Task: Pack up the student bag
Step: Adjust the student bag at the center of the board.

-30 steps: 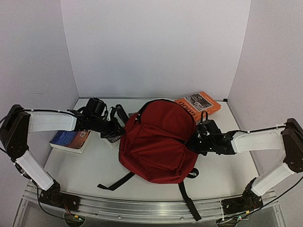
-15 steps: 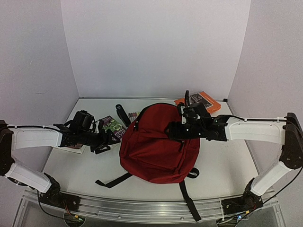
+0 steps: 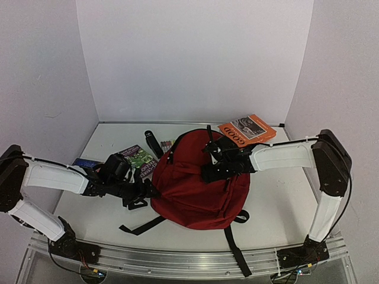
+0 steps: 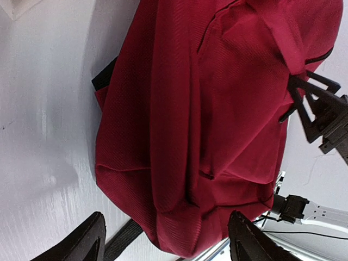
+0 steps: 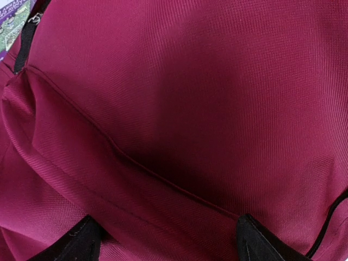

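Observation:
The student bag [image 3: 198,186] is a dark red backpack lying flat in the middle of the table, black straps trailing toward the near edge. My left gripper [image 3: 141,193] is low at the bag's left side. In the left wrist view this gripper [image 4: 166,247] is open, both fingers spread wide, with the bag's [image 4: 206,109] red corner just ahead between them. My right gripper [image 3: 208,170] reaches over the bag's upper part. The right wrist view shows it [image 5: 166,244] open, close above a seam in the red fabric [image 5: 190,98]. Neither gripper holds anything.
An orange book [image 3: 247,130] lies at the back right, partly behind the bag. A green and purple booklet [image 3: 140,160], a black tube [image 3: 151,139] and some pens [image 3: 166,144] lie left of the bag. A blue book [image 3: 83,162] shows behind my left arm.
Both grippers have gone from shut to open. My left gripper swung forward along the bag's left side. My right gripper moved from the bag's right edge onto its upper middle.

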Motion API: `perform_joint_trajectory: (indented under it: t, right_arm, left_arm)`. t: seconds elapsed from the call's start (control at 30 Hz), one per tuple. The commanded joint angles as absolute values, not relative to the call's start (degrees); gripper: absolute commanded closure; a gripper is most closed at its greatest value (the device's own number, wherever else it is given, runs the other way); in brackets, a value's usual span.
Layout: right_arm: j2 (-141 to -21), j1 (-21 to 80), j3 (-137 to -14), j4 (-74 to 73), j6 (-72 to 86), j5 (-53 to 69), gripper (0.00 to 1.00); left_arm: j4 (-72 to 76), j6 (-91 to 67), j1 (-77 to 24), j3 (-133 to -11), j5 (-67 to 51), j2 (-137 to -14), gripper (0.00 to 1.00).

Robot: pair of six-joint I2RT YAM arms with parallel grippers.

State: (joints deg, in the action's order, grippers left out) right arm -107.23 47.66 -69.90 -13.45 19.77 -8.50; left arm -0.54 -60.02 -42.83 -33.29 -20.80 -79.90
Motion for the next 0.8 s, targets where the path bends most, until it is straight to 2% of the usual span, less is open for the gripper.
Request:
perform_joint_trajectory:
  t: [0.0,0.17,0.23,0.37,0.47,0.67,0.77]
  right_arm:
    - [-109.34,47.77,-74.14,-13.8,17.41,-13.23,0.21]
    - [-111.62,47.77,-76.04,-13.68,16.61,-14.61,0.41]
    - [-111.96,47.78,-76.42,-13.71,16.65,-14.12,0.55]
    - [-110.16,47.8,-74.89,-13.45,17.58,-12.36,0.86]
    - [-107.13,47.89,-71.82,-12.71,19.83,-10.47,0.99]
    - [-100.84,49.51,-65.38,-12.15,25.96,-7.93,1.0]
    - [-97.62,51.19,-62.85,-11.09,29.59,-6.46,1.0]
  left_arm:
    - [6.23,-64.26,-43.5,-32.83,-20.15,-83.61,0.27]
    - [10.17,-65.74,-43.94,-32.42,-18.99,-84.14,0.36]
    - [9.74,-65.28,-43.95,-32.77,-17.72,-84.74,0.42]
    - [7.89,-65.26,-43.94,-32.97,-14.79,-84.98,0.6]
    - [7.97,-65.12,-43.91,-33.07,-13.51,-84.69,0.72]
    - [4.08,-60.42,-42.51,-37.96,-13.34,-87.13,0.95]
    - [3.35,-58.49,-39.46,-39.49,-14.37,-87.31,0.99]
